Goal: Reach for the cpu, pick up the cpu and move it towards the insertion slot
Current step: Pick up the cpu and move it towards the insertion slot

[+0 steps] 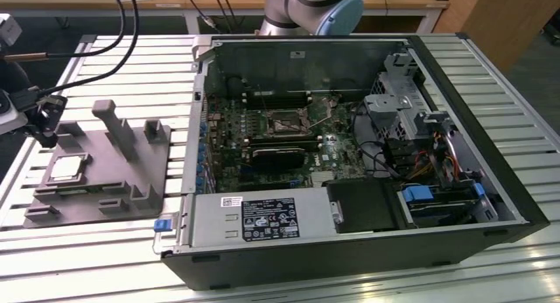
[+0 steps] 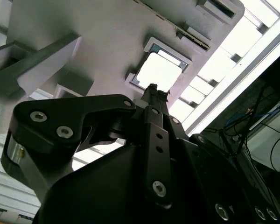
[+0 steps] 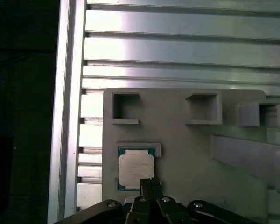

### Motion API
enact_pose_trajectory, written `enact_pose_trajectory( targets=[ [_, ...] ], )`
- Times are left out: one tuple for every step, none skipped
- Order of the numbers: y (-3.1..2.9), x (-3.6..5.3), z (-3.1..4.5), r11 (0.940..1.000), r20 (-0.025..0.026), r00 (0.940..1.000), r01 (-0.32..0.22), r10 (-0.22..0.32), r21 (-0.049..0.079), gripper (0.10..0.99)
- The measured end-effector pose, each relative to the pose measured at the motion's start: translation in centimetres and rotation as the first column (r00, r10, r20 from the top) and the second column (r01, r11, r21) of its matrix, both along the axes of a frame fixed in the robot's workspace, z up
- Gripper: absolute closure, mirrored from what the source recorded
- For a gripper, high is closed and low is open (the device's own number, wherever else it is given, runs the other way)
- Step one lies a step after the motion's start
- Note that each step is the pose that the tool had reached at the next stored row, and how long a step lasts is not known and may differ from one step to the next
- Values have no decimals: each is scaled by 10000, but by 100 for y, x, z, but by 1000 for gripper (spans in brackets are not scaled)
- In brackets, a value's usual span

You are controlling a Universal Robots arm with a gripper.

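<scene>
The cpu (image 1: 68,166), a flat silver square with a pale rim, lies in a recess of the grey fixture plate (image 1: 101,185) at the exterior view's left. My gripper (image 1: 44,136) hangs just above and beside it at the picture's left edge. In both wrist views the fingertips (image 3: 149,184) are pressed together, pointing at the edge of the cpu (image 3: 136,169), with nothing between them. The gripper (image 2: 154,91) looks shut over the bright cpu (image 2: 159,71). The insertion slot (image 1: 286,124), a silvery frame with a dark centre, sits on the motherboard inside the open computer case.
Upright posts (image 1: 112,126) rise from the fixture plate close to the cpu. The open case (image 1: 350,250) fills the slatted aluminium table's (image 1: 131,60) middle and right. A black ribbed block (image 1: 280,155) lies below the slot. Cables (image 1: 122,27) hang at the back left.
</scene>
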State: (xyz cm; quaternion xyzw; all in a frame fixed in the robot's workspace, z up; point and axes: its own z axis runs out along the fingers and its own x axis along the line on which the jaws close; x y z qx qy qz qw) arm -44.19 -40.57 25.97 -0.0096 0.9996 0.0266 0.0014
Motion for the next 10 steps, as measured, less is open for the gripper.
enact_pose_trajectory(
  targets=[
    [-5,-5,-18,10000,0,10000,0,0,0,980],
    [-9,-10,-37,10000,0,10000,0,0,0,980],
    [-13,-14,-55,10000,0,10000,0,0,0,980],
    [-18,-17,-74,10000,1,10000,0,0,0,980],
    [-23,-21,-91,10000,0,10000,0,0,-1,980],
    [-27,-24,-110,10000,1,10000,0,0,0,980],
    [-32,-28,-127,10000,1,10000,0,0,0,980],
    [-36,-30,-147,10000,1,10000,0,0,0,980],
    [-40,-32,-166,10000,2,10000,0,0,1,980],
    [-44,-34,-183,10000,1,10000,0,0,1,980]
  ],
)
